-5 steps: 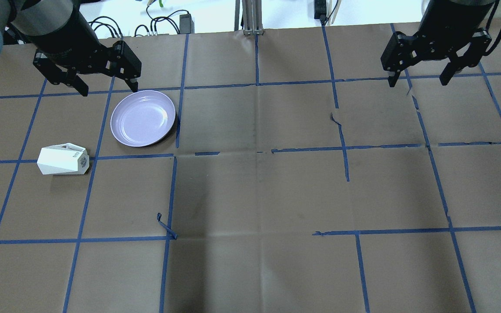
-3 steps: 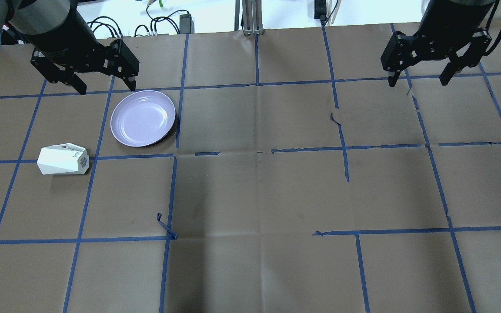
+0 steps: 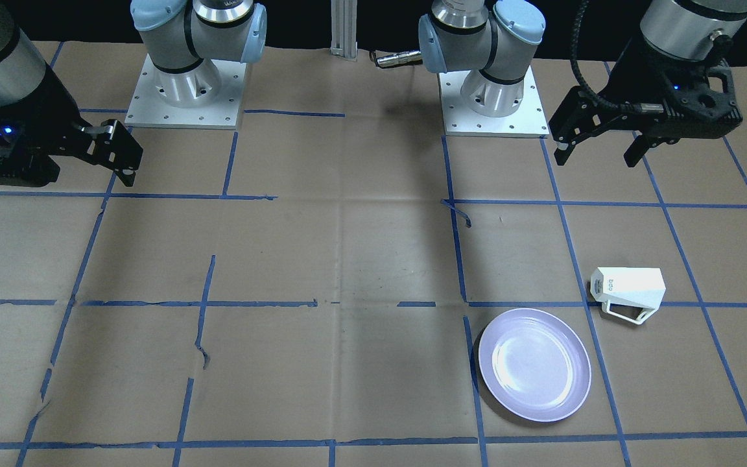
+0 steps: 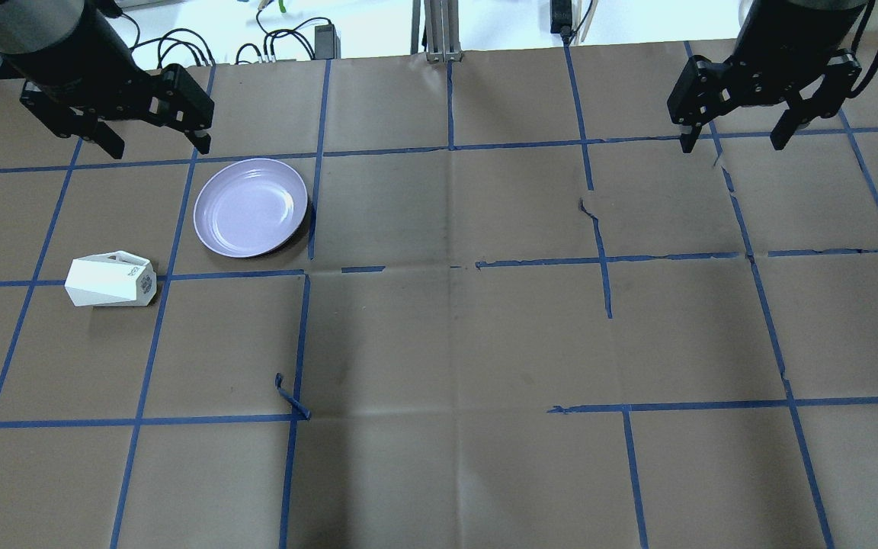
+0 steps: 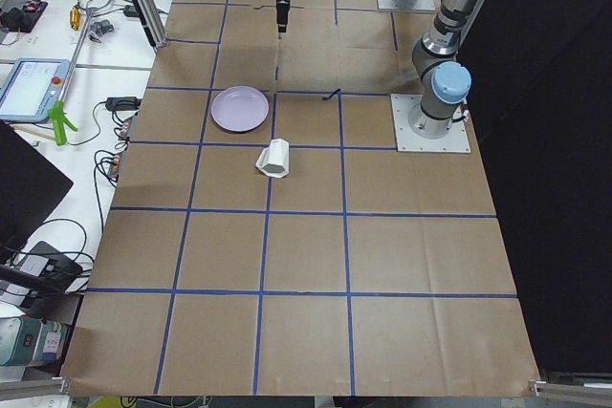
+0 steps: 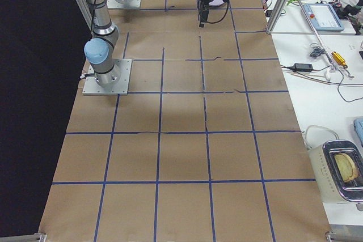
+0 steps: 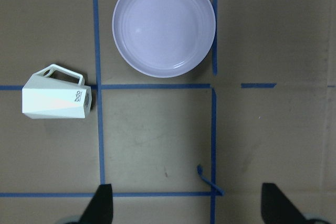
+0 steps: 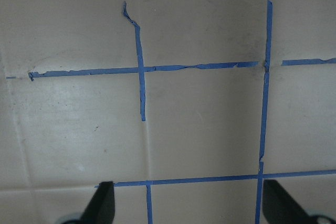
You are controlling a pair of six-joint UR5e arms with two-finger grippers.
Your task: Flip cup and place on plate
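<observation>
Front view: cup (image 3: 629, 290) on its side on the bench, just beside the plate (image 3: 534, 364).
Overhead: left end effector (image 4: 158, 149) spread wide beyond the plate; right end effector (image 4: 730, 142) also wide, well apart from it. Left wrist: the cup looks light, rigid, slick and chippable; pinch opposite flat facets mid-body.

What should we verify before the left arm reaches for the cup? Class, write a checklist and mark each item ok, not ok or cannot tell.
1. Left hand open and empty: ok, fingers spread with nothing between them.
2. Cup free to grasp: ok, nothing touches it and it lies apart from the plate.
3. Cup upright: not ok, it lies on its side with the handle facing away from the robot.
4. Plate bare: ok, nothing on it.
5. Right hand out of the way: ok, it is open and far across the table.
6. Cup empty inside: cannot tell, the opening is not clearly shown.
</observation>
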